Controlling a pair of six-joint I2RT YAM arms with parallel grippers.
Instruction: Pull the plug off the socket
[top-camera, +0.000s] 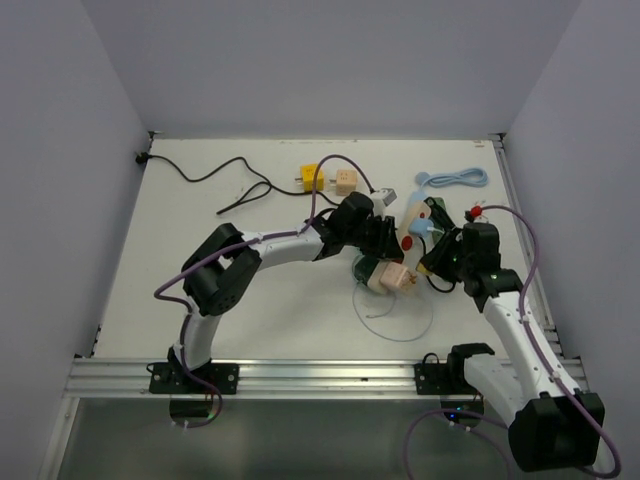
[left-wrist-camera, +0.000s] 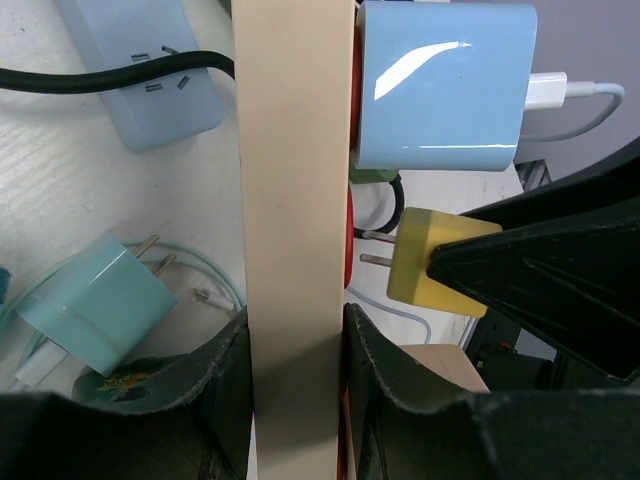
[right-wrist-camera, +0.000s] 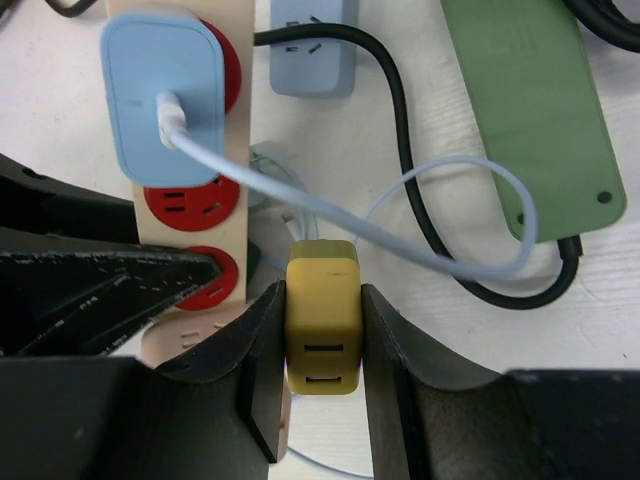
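We noted: left gripper (left-wrist-camera: 297, 340) clamped on beige power strip (left-wrist-camera: 295, 150); right gripper (right-wrist-camera: 322, 295) clamped on yellow plug (right-wrist-camera: 322, 330), prongs bare, just beside strip.

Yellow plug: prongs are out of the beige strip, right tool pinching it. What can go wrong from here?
1. The prongs of the yellow plug point at the beige strip from close by; a drift that way in the right tool could jab or re-seat it.
2. The white cable from the blue charger crosses right ahead of the plug; pulling away may snag it and tug the strip in the left tool.
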